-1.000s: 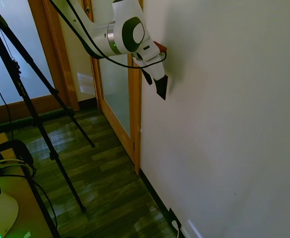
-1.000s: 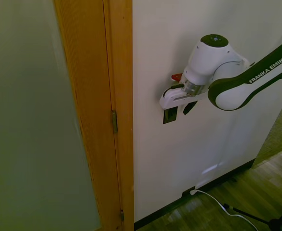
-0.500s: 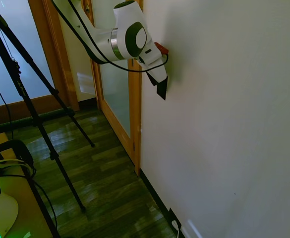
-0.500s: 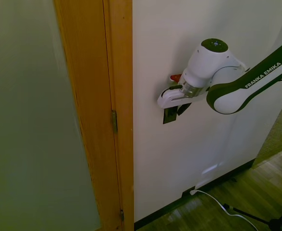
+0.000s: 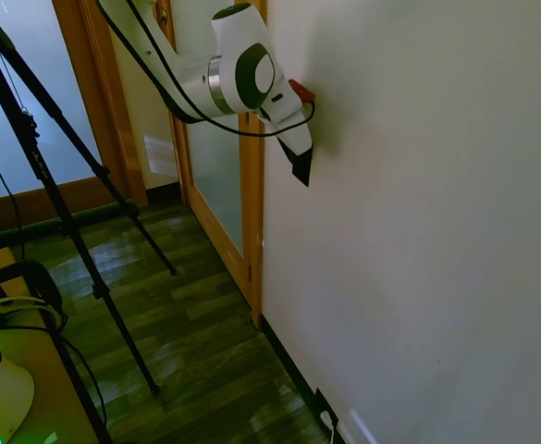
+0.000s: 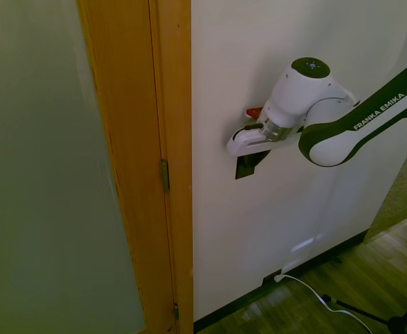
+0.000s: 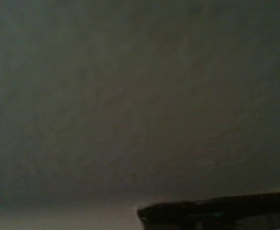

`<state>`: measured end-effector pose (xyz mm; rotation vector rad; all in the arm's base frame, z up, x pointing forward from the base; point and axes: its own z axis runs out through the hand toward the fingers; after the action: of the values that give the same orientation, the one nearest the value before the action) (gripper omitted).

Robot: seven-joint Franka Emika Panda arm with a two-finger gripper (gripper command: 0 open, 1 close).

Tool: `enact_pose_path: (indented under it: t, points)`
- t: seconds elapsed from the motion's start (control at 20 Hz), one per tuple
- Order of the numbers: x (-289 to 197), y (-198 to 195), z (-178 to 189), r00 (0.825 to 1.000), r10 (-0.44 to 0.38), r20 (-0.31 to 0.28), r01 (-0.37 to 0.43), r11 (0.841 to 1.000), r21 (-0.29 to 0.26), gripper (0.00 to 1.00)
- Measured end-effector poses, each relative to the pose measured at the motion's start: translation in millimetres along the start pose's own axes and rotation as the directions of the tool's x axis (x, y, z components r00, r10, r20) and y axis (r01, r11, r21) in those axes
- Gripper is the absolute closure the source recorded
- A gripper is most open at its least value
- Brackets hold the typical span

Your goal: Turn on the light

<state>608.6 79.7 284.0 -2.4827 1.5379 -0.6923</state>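
Closing in over the last second, the gripper (image 6: pixel 253 158) has slid toward the door side and pressed nearer the wall, so that its dark tip now overlaps the switch (image 6: pixel 243 167), which a second ago showed clear beside it. That switch is a small black upright plate on the white wall (image 6: pixel 286 42), just beside the wooden door frame (image 6: pixel 170 139) and right under the white hand of the arm (image 6: pixel 328 132); only its lower part shows past the gripper. From the other side, the gripper (image 5: pixel 301 165) looks like a black wedge laid against the wall, and I cannot tell whether its jaws are spread or pressed together. The wrist view gives only dim blurred wall and a dark strip along its bottom edge. No lamp is in view and the brightness of the room gives no sign either way, so I cannot say whether the light is on. My judgement is that the approach is done and the press itself is under way or about to land; what remains is to flip the switch and draw back. Low on the wall sits a socket with a white plug (image 6: pixel 278 277).
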Motion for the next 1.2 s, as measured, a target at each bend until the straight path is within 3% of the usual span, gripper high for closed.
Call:
enact_pose_path:
  t: [0.45, 0.75, 0.8, 1.2]
  points:
    - [-1.5, 1.1, -1.0, 1.0, 0.006, -0.024, -0.005, 1.0, 0.007, 1.0]
    - [4.4, 9.6, -31.3, 0.997, 0.044, -0.064, -0.037, 0.994, 0.099, 1.0]
    - [10.8, 12.8, -37.9, 0.996, 0.05, -0.075, -0.042, 0.994, 0.103, 0.0]
    - [-3.0, 50.2, -35.0, 0.999, 0.001, -0.033, 0.002, 0.996, 0.093, 0.0]
